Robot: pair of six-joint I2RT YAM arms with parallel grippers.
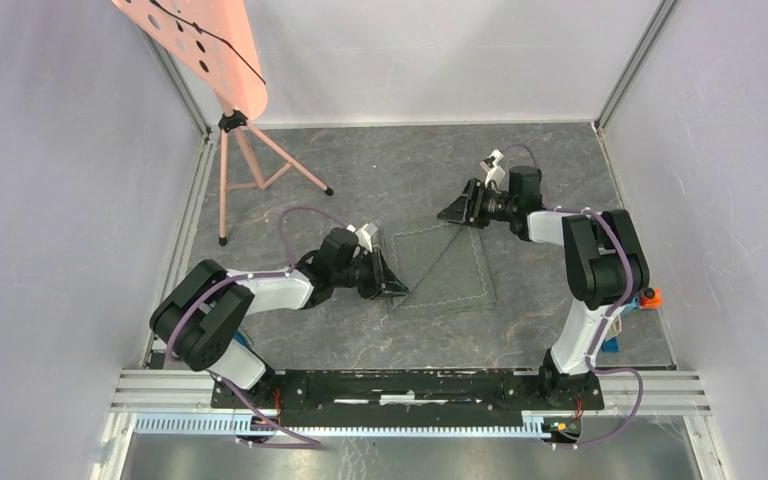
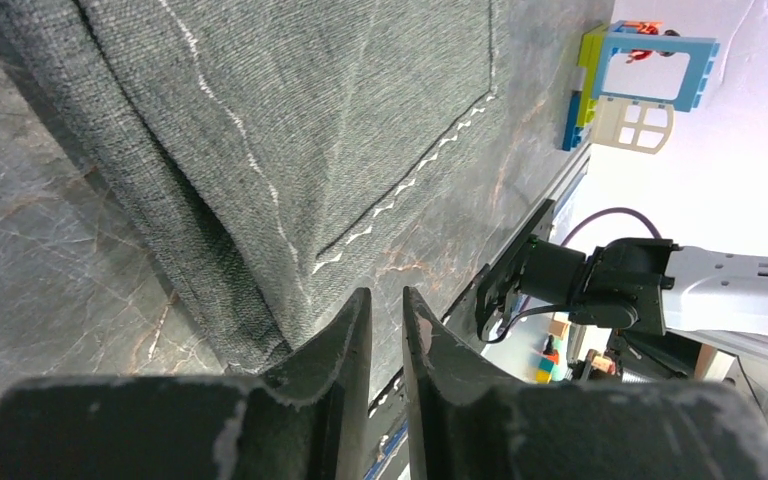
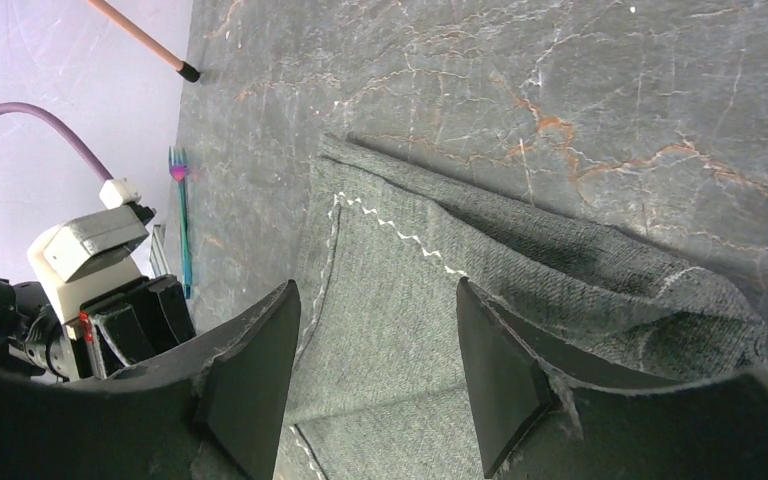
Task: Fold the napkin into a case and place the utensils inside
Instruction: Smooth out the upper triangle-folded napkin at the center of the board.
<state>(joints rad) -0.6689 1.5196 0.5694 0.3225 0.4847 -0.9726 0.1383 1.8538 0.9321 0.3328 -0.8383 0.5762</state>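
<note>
The dark grey napkin (image 1: 445, 268) lies flat on the slate floor, with a diagonal crease and a layer folded over itself (image 3: 400, 330). My left gripper (image 1: 392, 285) sits low at the napkin's near-left edge. Its fingers (image 2: 387, 295) stand a narrow gap apart with nothing between them, and the cloth (image 2: 310, 120) lies just ahead. My right gripper (image 1: 457, 212) hovers at the napkin's far corner, open wide (image 3: 378, 290) over the cloth and holding nothing. One utensil, a thin teal-handled fork (image 3: 182, 215), lies on the floor beyond the left gripper. No other utensils show.
A pink tripod stand (image 1: 250, 150) with a perforated board (image 1: 200, 40) occupies the back left. A blue, yellow and white toy block frame (image 2: 640, 80) with an orange part (image 1: 650, 297) sits by the right arm's base. Walls and metal rails enclose the floor.
</note>
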